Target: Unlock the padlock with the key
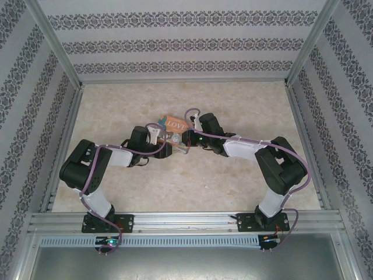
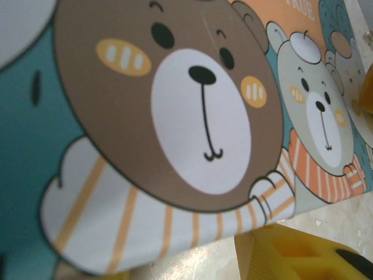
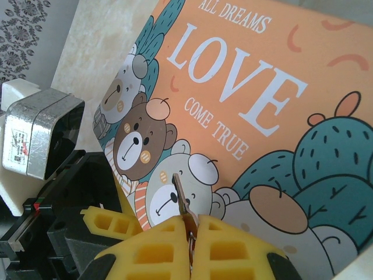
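The right claw [image 3: 189, 224] is pinching the key [image 3: 181, 198]. Its yellow fingers are pressed together on the bow, so the blade is sticking out beyond the tips. Gripping the key by its very end is leaving the whole blade free to enter a keyhole. The tight pinch is probably there to stop the key twisting when it meets resistance.

Just ahead of the key tip, the LOVE box [image 3: 250, 99] is standing tilted, with its bear-printed edge nearest this claw. The blade is pointing at that edge from close by; whether it is touching I cannot tell.

The left claw [image 1: 162, 142] is sitting at the opposite side of the box, facing the right claw across it. From its wrist, the printed face is looming right in front. One yellow finger [image 2: 291, 256] is lying just under the box's lower edge, above the tabletop [image 1: 233, 186]. This claw is spread about half open, not clamped on the box. I judge that it is bracing the box, so a push from the key is not sliding or tipping it away.

I cannot make out where the padlock is hanging. Going by where the key is aimed, it is most likely at the box edge between the two claws, just beyond the blade. The next move is calling for fine alignment of the tip with the keyhole.
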You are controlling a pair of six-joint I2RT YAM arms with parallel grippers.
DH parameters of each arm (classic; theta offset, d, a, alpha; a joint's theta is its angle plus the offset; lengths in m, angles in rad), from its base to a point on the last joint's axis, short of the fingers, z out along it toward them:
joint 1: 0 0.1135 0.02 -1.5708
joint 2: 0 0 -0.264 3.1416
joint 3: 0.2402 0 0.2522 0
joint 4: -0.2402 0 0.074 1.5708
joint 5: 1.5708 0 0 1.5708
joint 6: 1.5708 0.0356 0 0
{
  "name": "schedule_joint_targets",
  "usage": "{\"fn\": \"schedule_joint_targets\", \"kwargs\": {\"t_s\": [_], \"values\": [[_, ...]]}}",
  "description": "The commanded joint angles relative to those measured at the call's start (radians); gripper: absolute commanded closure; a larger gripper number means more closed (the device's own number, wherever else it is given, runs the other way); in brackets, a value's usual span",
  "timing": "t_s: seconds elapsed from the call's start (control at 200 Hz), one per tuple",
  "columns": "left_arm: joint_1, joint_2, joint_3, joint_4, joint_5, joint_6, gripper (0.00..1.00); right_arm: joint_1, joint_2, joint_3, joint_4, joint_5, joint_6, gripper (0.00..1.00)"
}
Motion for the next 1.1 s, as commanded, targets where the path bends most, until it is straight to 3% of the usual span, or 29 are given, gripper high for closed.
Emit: {"fn": "schedule_joint_targets", "kwargs": {"t_s": [0.0, 0.495, 1.094], "values": [[-0.034, 0.029, 0.007, 0.072, 0.03, 0.002, 0.52, 0.009, 0.047, -0.011, -0.097, 0.048, -0.026, 1.0], [-0.064, 0.042, 0.0, 0.108, 0.005, -0.057, 0.54, 0.01, 0.052, -0.007, -0.094, 0.054, -0.02, 1.0], [-0.064, 0.076, 0.013, 0.166, -0.063, -0.183, 0.64, 0.012, 0.048, -0.009, -0.096, 0.053, -0.02, 1.0]]}}
